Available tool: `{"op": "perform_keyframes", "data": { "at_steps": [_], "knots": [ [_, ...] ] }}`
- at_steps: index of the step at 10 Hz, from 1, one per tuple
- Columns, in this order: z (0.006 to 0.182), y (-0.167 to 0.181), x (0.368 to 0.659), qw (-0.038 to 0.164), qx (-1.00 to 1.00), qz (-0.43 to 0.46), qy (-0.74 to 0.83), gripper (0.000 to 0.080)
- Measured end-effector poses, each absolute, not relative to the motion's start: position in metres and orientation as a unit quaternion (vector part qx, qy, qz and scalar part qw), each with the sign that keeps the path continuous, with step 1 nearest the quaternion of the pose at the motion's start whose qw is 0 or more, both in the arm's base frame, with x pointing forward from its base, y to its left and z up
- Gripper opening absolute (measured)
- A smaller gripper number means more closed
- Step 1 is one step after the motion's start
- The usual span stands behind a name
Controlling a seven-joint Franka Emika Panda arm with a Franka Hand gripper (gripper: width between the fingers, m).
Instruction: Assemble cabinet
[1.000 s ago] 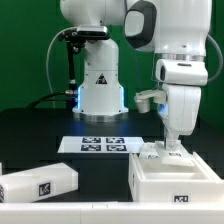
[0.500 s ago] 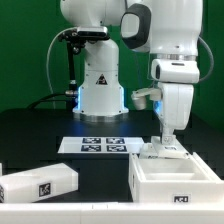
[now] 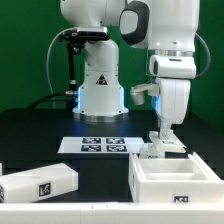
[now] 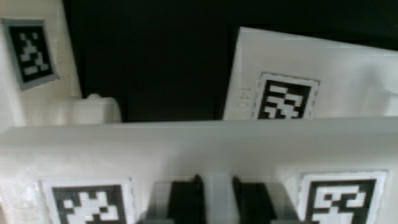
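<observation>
Single arm over the cabinet parts, exterior and wrist views. The hand (image 3: 165,137) points straight down at the far rim of the open cabinet box (image 3: 160,190). That box sits on the black tabletop (image 3: 100,185) in the near corner at the exterior view's right. The fingers are clenched together and a white piece can be seen pinched between them.

The governing relation is vertical. A small cabinet piece (image 3: 158,150) stands at the box's far wall, held between the fingertips. Any coming move is therefore judged to be a short downward press or a nudge along that far wall, not a reach across the tabletop.

The long cabinet block (image 3: 40,183) lies well apart, by the near edge at the exterior view's left. Its long axis runs roughly along that edge with a slight slant, and a tag faces the camera. The marker board (image 3: 105,146) lies flat between the arm's base and these parts, toward the far edge.

All cabinet parts are matte white plastic with small black-and-white square tags. The box is tray-like with thick walls and a hollow interior. In the wrist view the held tagged piece fills the foreground, blurred.
</observation>
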State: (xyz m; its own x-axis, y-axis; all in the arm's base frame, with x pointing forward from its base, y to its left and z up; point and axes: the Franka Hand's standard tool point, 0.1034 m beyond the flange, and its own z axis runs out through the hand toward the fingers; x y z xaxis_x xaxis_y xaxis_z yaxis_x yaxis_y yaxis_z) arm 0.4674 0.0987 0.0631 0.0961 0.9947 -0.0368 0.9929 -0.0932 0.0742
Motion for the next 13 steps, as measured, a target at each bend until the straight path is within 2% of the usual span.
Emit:
{"op": "perform_keyframes", "data": {
  "at_steps": [2, 3, 13],
  "knots": [
    [0.062, 0.102, 0.472, 0.040, 0.738, 0.014, 0.673, 0.0065],
    [0.057, 0.106, 0.468, 0.038, 0.740, 0.017, 0.671, 0.0065],
    [0.050, 0.106, 0.457, 0.032, 0.740, 0.009, 0.672, 0.0065]
  ]
}}
